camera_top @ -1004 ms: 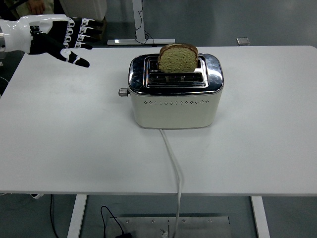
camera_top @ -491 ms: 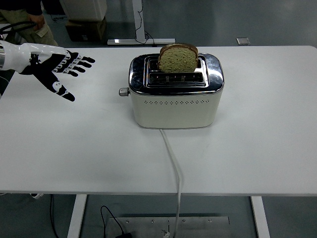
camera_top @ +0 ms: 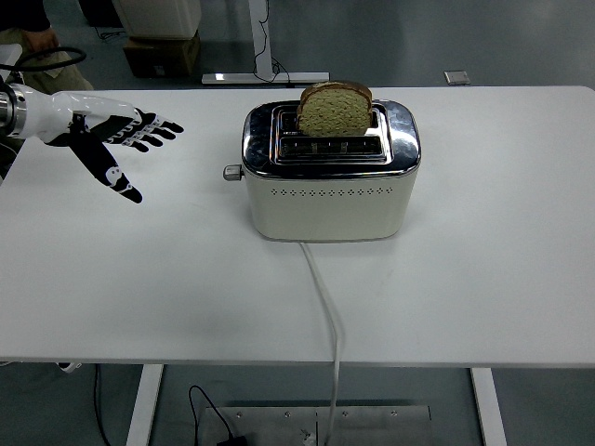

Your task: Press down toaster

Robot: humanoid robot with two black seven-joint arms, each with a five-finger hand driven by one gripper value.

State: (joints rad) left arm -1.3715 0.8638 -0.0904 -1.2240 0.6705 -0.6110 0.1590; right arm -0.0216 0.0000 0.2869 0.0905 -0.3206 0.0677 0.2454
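Toaster (camera_top: 329,177) sat mid-desk (camera_top: 483,279), a bread slice (camera_top: 334,109) sticking up from its far slot, lever (camera_top: 231,172) poking out left. Left hand (camera_top: 104,146) hovered well left of it, fingers (camera_top: 158,130) spread, grasping nothing.

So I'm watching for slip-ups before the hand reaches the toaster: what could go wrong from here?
The lever is a small knob on the toaster's left end; the open left hand, with its fingers spread, might miss it or push the toaster sideways. The bread slice stands high in the far slot and could be knocked. The cord may get tugged if the toaster slides.
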